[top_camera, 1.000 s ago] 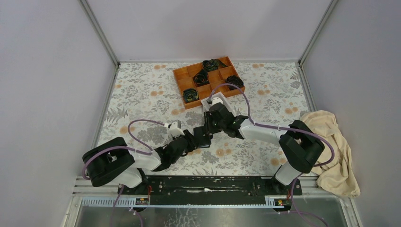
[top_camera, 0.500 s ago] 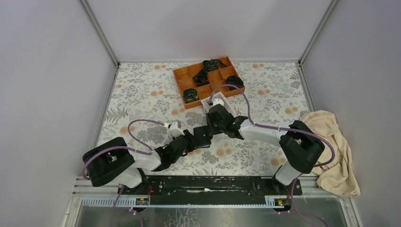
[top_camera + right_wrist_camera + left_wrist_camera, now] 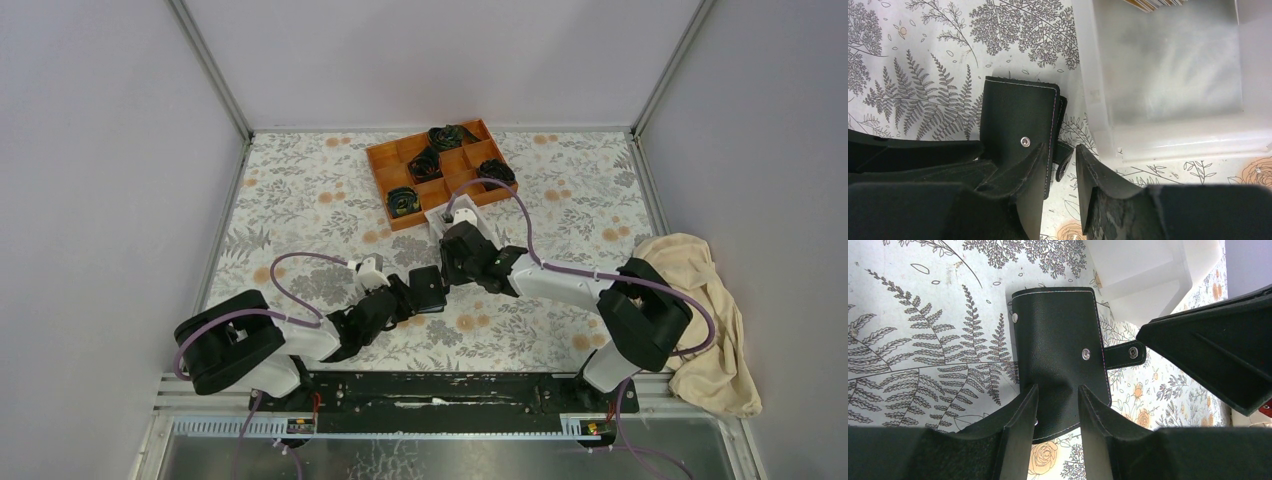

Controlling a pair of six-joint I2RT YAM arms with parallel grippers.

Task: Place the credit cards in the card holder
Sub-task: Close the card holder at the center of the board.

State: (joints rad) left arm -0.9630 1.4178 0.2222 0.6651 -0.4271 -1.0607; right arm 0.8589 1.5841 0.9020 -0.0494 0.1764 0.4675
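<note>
So here's where it's at: the small black folded leather card holder [image 3: 1058, 330] sits on the floral-print table cover [image 3: 300, 190], in the middle of the table right next to the white open-top plastic box [image 3: 1188, 140]. It's unsnapped but folded, so none of the pockets are reachable yet. The left gripper [image 3: 1058, 390] is at the near end of it, and the leather is dented in between the two fingers. To me that reads as clenched on the wallet, basically pinning it so it can't skid or spin while the other arm works. The right gripper [image 3: 1062, 150] has come in from the box side, its jaws partway apart with the little snap strap [image 3: 1130, 352] sitting in the gap between them. I honestly can't tell if it's biting on the strap or just straddling it. My guess is the plan is one arm anchors, the other peels the cover open, which makes sense since a floppy wallet won't open one-handed. The pale credit cards [image 3: 1158, 4] look like they're at the far end of the white box: only a sliver of stacked edges shows at the top of the right wrist view, so none are in the holder. The box being right beside the wallet keeps the carry short. Off to the side there's an orange wooden compartment tray [image 3: 388, 165] and a crumpled beige cloth [image 3: 705, 300], neither involved.
</note>
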